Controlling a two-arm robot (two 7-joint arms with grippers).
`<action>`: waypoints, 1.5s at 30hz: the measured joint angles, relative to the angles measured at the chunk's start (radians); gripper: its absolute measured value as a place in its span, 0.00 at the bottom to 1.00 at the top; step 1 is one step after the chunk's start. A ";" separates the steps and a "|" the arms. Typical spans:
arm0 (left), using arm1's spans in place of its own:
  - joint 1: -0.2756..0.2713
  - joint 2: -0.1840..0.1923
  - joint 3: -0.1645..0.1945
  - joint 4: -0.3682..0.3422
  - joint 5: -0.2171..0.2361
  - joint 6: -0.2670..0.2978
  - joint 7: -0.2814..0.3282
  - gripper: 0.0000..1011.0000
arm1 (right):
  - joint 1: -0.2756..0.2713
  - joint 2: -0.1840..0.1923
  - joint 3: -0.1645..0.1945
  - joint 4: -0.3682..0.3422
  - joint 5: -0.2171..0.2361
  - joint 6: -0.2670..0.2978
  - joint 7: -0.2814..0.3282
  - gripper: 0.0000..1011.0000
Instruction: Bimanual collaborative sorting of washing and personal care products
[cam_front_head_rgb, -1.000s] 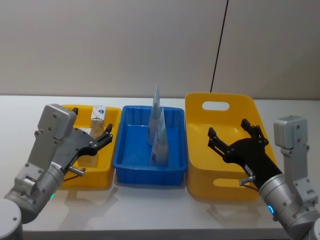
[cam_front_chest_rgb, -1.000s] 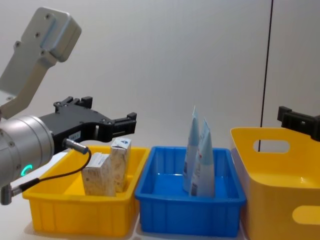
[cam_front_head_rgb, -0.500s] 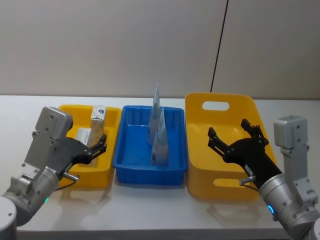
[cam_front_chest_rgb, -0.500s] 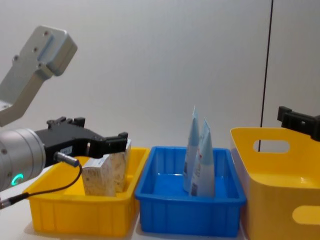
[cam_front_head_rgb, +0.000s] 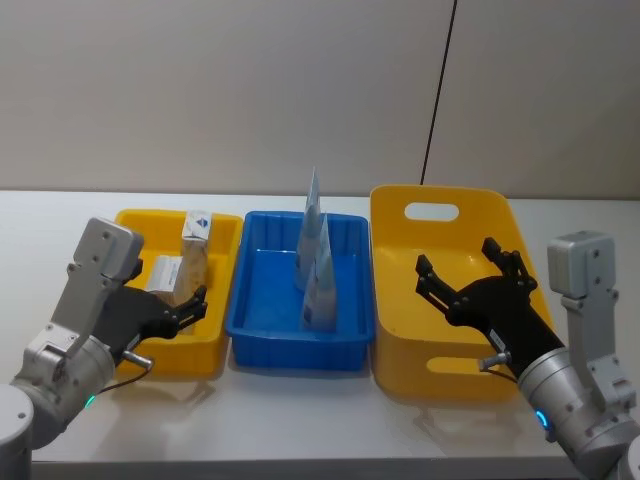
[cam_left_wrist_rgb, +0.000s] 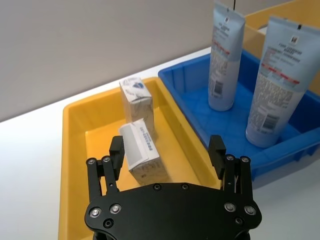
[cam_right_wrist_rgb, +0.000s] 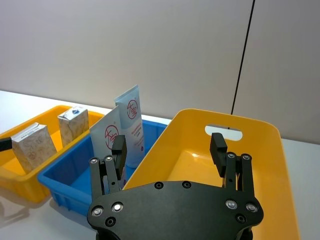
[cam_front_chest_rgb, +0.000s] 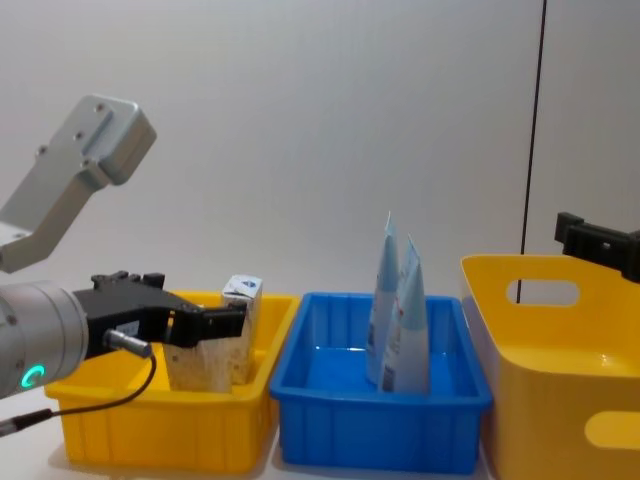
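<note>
Two beige speckled packs stand in the small yellow tray (cam_front_head_rgb: 135, 355): one upright at the back (cam_front_head_rgb: 196, 234) (cam_left_wrist_rgb: 136, 100), one nearer the front (cam_front_head_rgb: 166, 274) (cam_left_wrist_rgb: 142, 154). In the blue tray (cam_front_head_rgb: 258, 350) two pale-blue tubes (cam_front_head_rgb: 311, 225) (cam_front_head_rgb: 321, 285) stand upright. My left gripper (cam_front_head_rgb: 188, 310) (cam_left_wrist_rgb: 167, 150) hovers open over the near end of the small yellow tray, just short of the front pack, nothing between its fingers. Open and holding nothing, my right gripper (cam_front_head_rgb: 468, 283) (cam_right_wrist_rgb: 168, 146) hangs above the large yellow basket (cam_front_head_rgb: 400, 370).
The three containers sit side by side on a white table (cam_front_head_rgb: 300, 420), close to a grey wall. A black cable (cam_front_head_rgb: 438, 90) runs down the wall behind the basket. In the chest view the front pack (cam_front_chest_rgb: 205, 365) is partly behind my left gripper (cam_front_chest_rgb: 205, 325).
My left gripper has dropped lower and drawn back toward the near end of the small yellow tray, still open. The right arm has not moved.
</note>
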 joint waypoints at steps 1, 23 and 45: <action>-0.001 -0.001 0.000 0.004 0.000 0.003 -0.001 0.99 | 0.000 0.000 0.000 0.000 0.000 0.000 0.000 0.99; -0.063 -0.046 -0.005 0.148 0.016 0.002 -0.017 0.99 | 0.000 0.000 0.000 0.000 0.000 0.000 0.000 0.99; -0.094 -0.110 -0.045 0.231 0.006 -0.027 0.004 0.99 | 0.000 0.000 0.000 0.000 0.000 0.000 0.000 0.99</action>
